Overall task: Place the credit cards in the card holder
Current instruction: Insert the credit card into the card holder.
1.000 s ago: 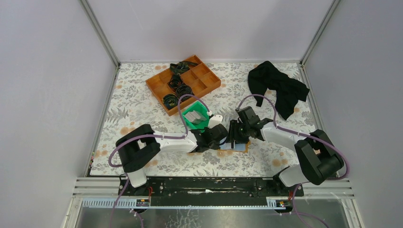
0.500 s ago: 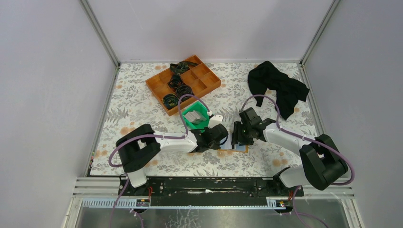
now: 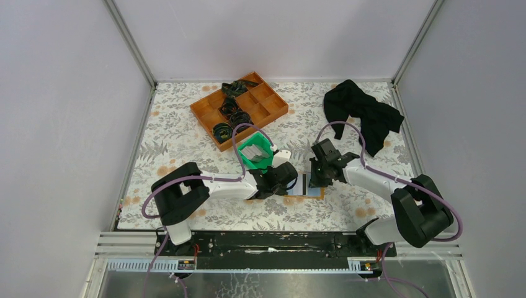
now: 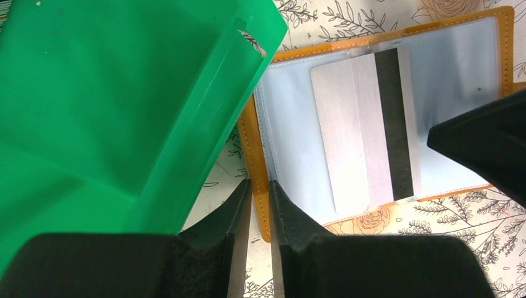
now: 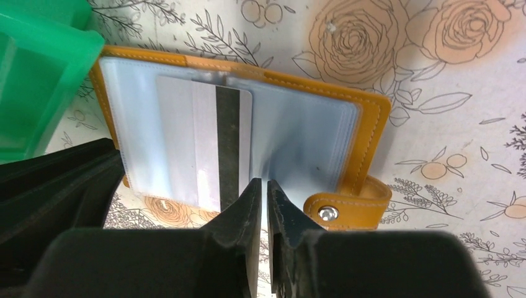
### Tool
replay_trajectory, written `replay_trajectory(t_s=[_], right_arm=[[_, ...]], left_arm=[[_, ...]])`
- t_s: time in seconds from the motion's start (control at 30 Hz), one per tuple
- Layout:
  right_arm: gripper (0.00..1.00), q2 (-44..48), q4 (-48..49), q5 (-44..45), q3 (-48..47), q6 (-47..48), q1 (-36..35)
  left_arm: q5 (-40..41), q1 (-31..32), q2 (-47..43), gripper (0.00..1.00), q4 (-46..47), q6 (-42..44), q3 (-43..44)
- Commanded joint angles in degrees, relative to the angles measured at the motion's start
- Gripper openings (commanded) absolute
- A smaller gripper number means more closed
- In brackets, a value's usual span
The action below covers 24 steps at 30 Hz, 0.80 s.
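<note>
The card holder (image 5: 367, 124) lies open on the surface (image 5: 446, 81), just beyond the right end effector (image 5: 263, 197), whose low-reaching arm has its fingers closed to a slit on nothing visible. The left end effector (image 4: 260, 208), nearly shut, pinches the holder's orange edge. Since a second ago the right one has drawn back, uncovering a striped credit card (image 5: 205, 146) in the pale-blue sleeve.

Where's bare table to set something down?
Free: left strip between orange tray and the left wall; gap between tray and black cloth. Crowded: centre, green bin, card holder, left gripper and right gripper packed together.
</note>
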<state>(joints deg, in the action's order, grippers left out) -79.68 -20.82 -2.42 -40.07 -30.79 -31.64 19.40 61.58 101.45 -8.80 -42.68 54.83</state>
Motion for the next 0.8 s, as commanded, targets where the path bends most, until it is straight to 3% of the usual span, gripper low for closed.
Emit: replay_trajectory(t_s=[0.0, 0.77], right_arm=[[0.12, -1.7, -0.3, 1.2, -3.1, 1.0, -0.4], [0.09, -8.8, 1.0, -0.2, -7.2, -0.7, -4.4]], left_arm=[[-1.4, 0.1, 1.8, 0.21, -2.0, 1.5, -2.4], [-3.1, 0.1, 2.8, 0.2, -0.4, 2.5, -2.3]])
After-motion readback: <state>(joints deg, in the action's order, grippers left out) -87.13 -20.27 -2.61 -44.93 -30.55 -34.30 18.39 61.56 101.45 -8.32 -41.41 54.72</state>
